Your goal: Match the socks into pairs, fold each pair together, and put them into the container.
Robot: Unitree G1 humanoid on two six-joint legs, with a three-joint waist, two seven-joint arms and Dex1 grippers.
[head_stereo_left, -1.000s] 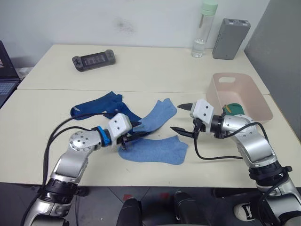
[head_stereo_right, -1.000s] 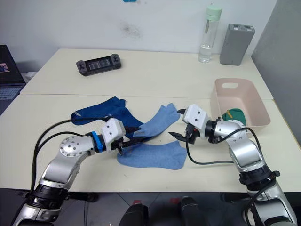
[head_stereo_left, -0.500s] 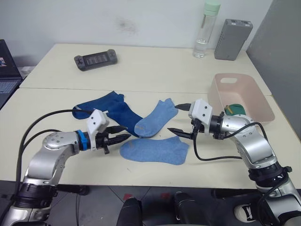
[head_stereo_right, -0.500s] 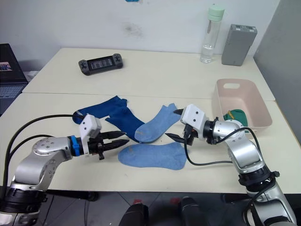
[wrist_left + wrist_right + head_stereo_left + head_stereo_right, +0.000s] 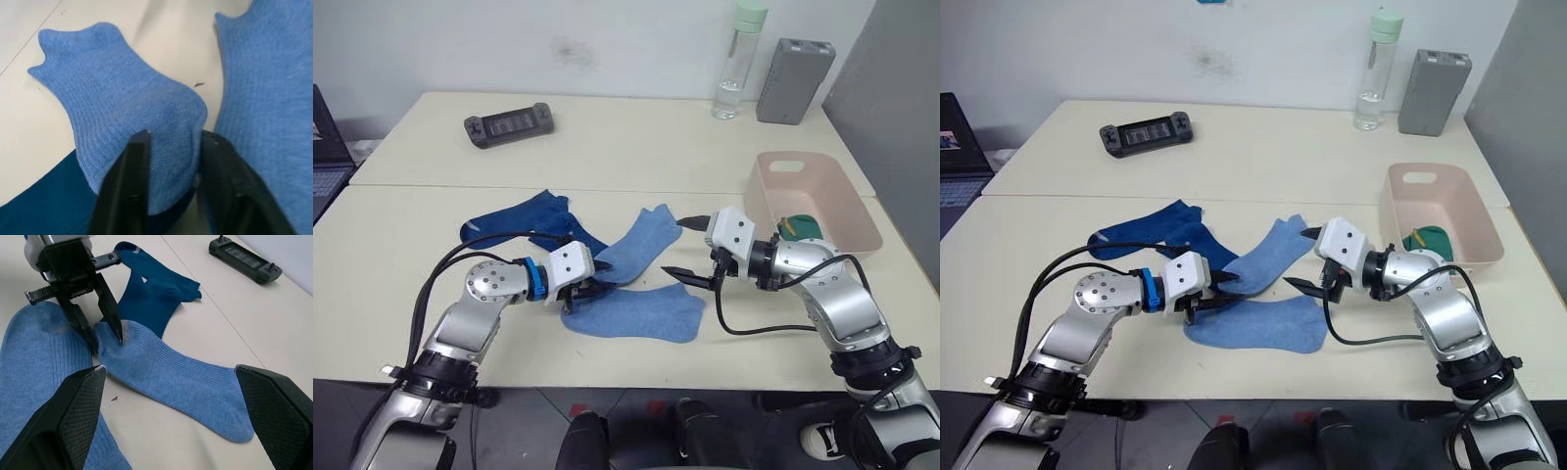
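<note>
1. The left pincer [image 5: 1217,291] sits low on the tabletop [image 5: 431,211], its two black fingers [image 5: 128,196] still parted and closing around the toe end of the upper light blue sock [image 5: 636,245]. In the left wrist view the fabric lies smooth between the fingers.
2. The upper light blue sock lies diagonally, its cuff pointing toward the right pincer [image 5: 690,250].
3. The second light blue sock [image 5: 636,313] lies flat just in front of the first, its length running left to right, near the front edge of the tabletop.
4. Two dark navy socks [image 5: 524,223] lie overlapping just behind the left pincer; the light blue toe rests against their edge.
5. The right pincer hovers over the tabletop beside the cuff of the upper light blue sock, fingers spread wide and holding nothing.
6. The pale pink container [image 5: 822,191] stands on the right side of the tabletop, behind the right arm. A green sock [image 5: 800,227] lies inside it against the near wall.
7. At the back of the tabletop: a dark handheld game controller [image 5: 508,125] on the left, a clear water bottle with a pale green cap [image 5: 736,61] and a grey box [image 5: 792,69] side by side on the right.
</note>
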